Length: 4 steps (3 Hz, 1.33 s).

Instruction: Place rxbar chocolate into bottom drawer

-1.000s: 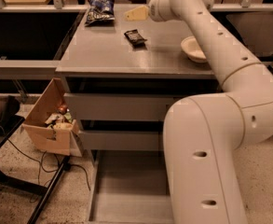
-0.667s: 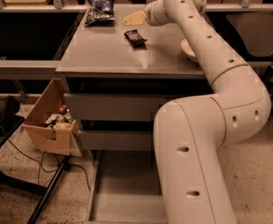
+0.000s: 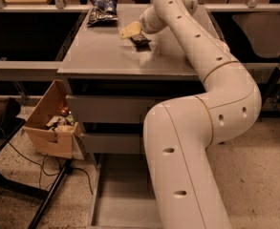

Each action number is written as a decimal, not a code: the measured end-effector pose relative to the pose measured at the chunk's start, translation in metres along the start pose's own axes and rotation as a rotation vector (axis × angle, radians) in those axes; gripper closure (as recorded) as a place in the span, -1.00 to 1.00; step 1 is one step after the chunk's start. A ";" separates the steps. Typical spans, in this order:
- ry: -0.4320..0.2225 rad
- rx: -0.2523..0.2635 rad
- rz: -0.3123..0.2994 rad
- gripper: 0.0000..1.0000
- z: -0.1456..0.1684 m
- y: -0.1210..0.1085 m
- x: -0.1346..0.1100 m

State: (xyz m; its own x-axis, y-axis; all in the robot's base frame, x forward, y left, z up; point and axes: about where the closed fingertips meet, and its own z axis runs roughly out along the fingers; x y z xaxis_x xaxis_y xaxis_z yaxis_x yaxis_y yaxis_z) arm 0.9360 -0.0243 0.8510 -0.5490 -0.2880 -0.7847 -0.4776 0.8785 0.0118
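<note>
The rxbar chocolate (image 3: pixel 140 41), a small dark flat bar, lies on the grey tabletop (image 3: pixel 101 56) toward the back middle. My gripper (image 3: pixel 130 31) is at the end of the white arm, low over the table just left of and behind the bar, right beside it. The bar's back left side is partly hidden by the gripper. The bottom drawer (image 3: pixel 123 194) is pulled out at floor level, a wide shallow grey tray; my arm covers its right part. What shows of its floor is bare.
A crinkled blue-and-white snack bag (image 3: pixel 102 9) lies at the table's back left. Two shut grey drawers (image 3: pixel 106 109) sit above the open one. An open cardboard box (image 3: pixel 51 123) with small items stands left of the drawers. My arm fills the right side.
The arm has swung left across the table and the gripper has moved down and left, closer to the bar. The bar has not moved. The white bowl is now hidden by the arm.
</note>
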 end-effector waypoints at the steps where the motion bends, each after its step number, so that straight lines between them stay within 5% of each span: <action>1: 0.088 -0.026 -0.040 -0.70 0.012 0.018 0.021; 4: 0.104 -0.032 -0.045 0.98 0.013 0.020 0.025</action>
State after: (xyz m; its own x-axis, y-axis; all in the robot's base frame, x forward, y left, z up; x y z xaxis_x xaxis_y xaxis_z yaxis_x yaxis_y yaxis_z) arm 0.9220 -0.0089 0.8233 -0.5938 -0.3659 -0.7166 -0.5239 0.8518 -0.0008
